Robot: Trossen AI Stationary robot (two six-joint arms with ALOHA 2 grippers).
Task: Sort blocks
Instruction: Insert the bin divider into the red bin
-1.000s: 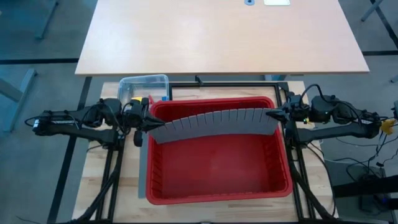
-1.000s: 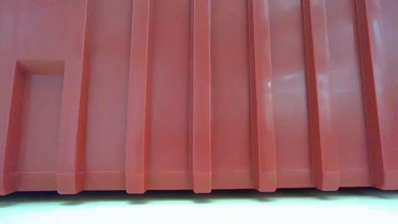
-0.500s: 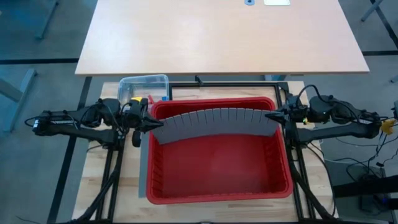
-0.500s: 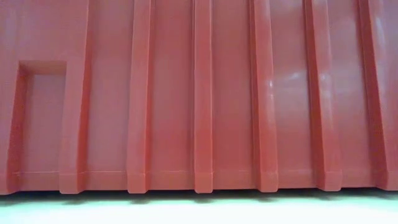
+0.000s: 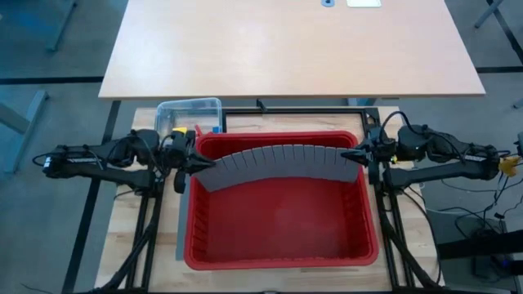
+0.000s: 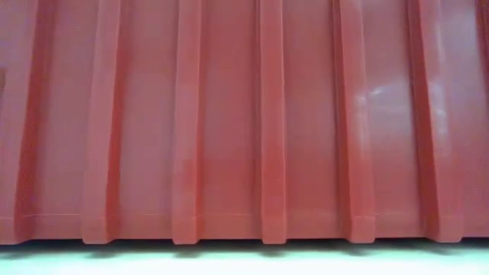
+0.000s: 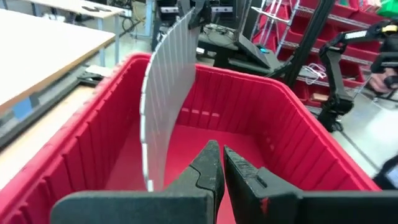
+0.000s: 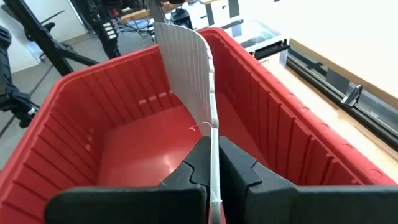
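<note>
A long grey slotted divider panel stands on edge across the red bin, bowed toward the far wall. My right gripper is shut on its right end. My left gripper is shut at the panel's left end. In the left wrist view the panel runs past the side of the shut fingers, not between them. Yellow and blue blocks lie in a clear tub behind the bin's far left corner. My left gripper's shut fingertips stand right at the panel's left end; I cannot tell whether they touch it. My right gripper pinches the panel's right end between its two fingers, coming in nearly level from the table's right and along the panel. The panel stands on edge and curves away.
The bin's ribbed red wall fills the low view. A second grey panel lies along the outside of the bin's left wall. A light wooden tabletop lies beyond the far edge.
My right gripper has moved toward the table's left, still shut on the panel's right end. The panel has bowed more toward the far wall while its left end stayed put. The red bin has slid a little toward the table's left.
</note>
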